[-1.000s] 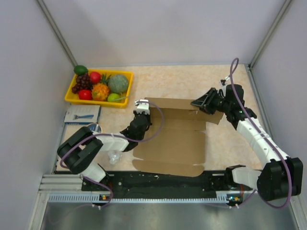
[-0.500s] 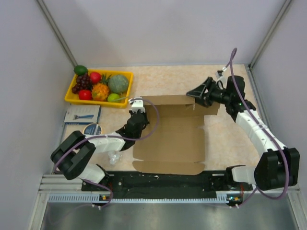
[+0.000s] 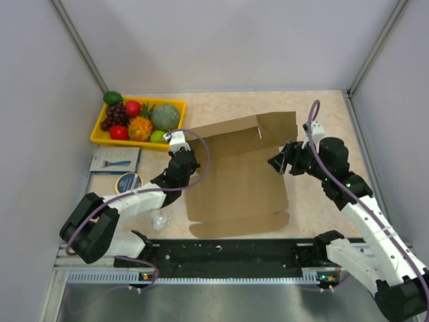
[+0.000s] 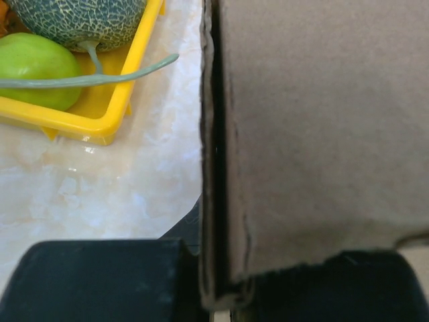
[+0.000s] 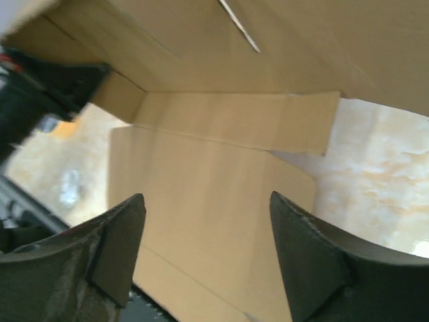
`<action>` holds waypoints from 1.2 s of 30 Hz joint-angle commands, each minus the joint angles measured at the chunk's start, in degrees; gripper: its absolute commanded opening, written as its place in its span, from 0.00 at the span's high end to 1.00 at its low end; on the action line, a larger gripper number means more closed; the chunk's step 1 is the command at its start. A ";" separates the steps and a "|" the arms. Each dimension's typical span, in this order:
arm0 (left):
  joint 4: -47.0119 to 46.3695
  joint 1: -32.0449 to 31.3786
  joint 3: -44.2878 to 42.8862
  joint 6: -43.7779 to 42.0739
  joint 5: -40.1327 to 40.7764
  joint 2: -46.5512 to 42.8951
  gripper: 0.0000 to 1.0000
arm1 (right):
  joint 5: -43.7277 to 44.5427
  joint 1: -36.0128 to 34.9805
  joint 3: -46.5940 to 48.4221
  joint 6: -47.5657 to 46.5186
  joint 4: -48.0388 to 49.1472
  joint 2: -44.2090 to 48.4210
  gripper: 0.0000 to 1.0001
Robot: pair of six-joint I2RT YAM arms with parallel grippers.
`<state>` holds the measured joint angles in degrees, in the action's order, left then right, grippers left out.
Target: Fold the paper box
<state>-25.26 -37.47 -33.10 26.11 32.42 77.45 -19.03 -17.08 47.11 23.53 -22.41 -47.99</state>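
The paper box (image 3: 234,188) is brown cardboard lying flat in the middle of the table, with its back panel (image 3: 242,135) tilted up. My left gripper (image 3: 179,158) is shut on the box's left edge near the back corner; in the left wrist view the doubled cardboard edge (image 4: 218,201) runs between the black fingers of this gripper (image 4: 224,298). My right gripper (image 3: 279,161) hovers at the box's right side, open and holding nothing. In the right wrist view its gripper (image 5: 206,204) frames the box floor (image 5: 214,221), with the raised panel above.
A yellow tray (image 3: 99,139) of fruit sits at the back left, its corner (image 4: 124,94) close to the box's left edge. A blue-white packet (image 3: 115,161) and a round tin (image 3: 130,181) lie left of the left arm. Grey walls enclose three sides.
My right gripper has let go of the back flap, opened, and drawn back toward the near right. The back panel now stands higher. My left gripper shifted left and back with the box edge.
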 commanded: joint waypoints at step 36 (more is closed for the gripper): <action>0.29 1.88 -6.01 4.83 -5.09 -0.73 1.00 | 41.25 -19.65 -7.82 -15.08 31.81 -18.19 0.93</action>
<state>-21.74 -35.57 -35.90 28.88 28.77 76.31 14.02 -32.93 41.10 13.63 1.48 -65.54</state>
